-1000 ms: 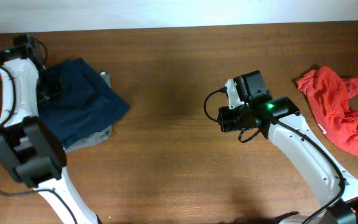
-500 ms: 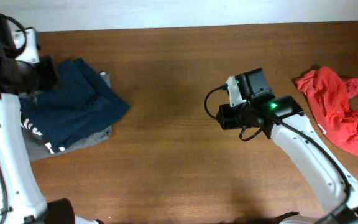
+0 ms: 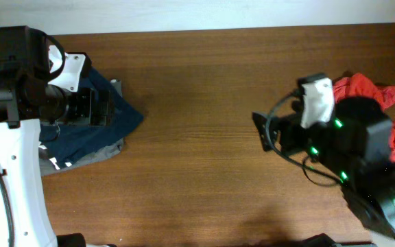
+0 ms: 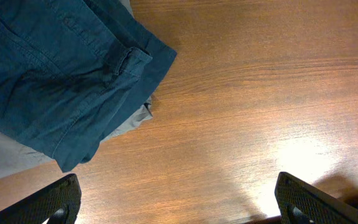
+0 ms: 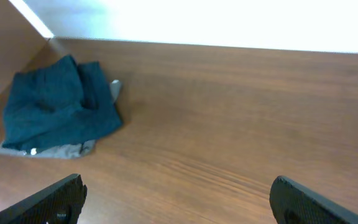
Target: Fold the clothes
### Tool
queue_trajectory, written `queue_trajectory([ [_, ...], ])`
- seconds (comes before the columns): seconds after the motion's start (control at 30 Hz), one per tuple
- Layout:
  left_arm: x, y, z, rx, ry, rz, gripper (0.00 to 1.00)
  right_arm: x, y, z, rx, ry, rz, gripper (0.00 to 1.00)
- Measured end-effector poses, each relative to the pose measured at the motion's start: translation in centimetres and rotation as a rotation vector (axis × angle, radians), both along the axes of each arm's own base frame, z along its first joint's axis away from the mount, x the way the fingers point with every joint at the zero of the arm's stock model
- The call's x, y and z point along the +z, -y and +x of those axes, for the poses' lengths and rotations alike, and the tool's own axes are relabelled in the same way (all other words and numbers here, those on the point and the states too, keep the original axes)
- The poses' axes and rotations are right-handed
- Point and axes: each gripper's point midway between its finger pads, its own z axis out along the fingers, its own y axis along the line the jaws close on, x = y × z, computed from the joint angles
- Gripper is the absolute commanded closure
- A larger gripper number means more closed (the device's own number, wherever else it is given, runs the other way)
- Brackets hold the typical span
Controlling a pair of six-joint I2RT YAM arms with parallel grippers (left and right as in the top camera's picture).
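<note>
Open tabletop [image 3: 197, 137] separates navy shorts [image 3: 121, 113] from red cloth [image 3: 363, 86].

overhead top-down, both wrists see shorts [image 4: 61, 74]

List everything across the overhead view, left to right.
Navy shorts → bare wooden table → right pincer → red garment. The left arm overlaps the shorts, so it is left out.
</note>
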Motion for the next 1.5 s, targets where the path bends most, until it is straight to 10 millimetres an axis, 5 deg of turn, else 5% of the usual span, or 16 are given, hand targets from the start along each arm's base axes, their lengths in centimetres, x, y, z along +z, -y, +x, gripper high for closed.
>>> queue_trajectory([
  [0.23, 0.3, 0.0, 0.7, -0.004, 0.030, 0.003, 0.01, 1.2, 1.9, -2.1, -0.060, 0.049, -0.020, 0.01],
  [0.9, 0.3, 0.0, 0.7, -0.005, 0.031, 0.004, 0.01, -0.4, 2.7, -1.6, -0.097, 0.001, -0.085, 0.01],
  [1.17, 0.3, 0.0, 0.7, -0.005, 0.031, 0.004, 0.01, -0.4, 7.1, -2.5, -0.250, 0.051, -0.164, 0.01],
  [1.3, 0.3, 0.0, 0.7, -0.005, 0.031, 0.004, 0.01, -2.2, 10.2, -3.1, -0.376, 0.073, -0.160, 0.01],
  [1.5, 0.3, 0.0, 0.7, -0.005, 0.031, 0.004, 0.01, -9.0, 12.3, -3.8, -0.455, 0.058, -0.143, 0.01],
])
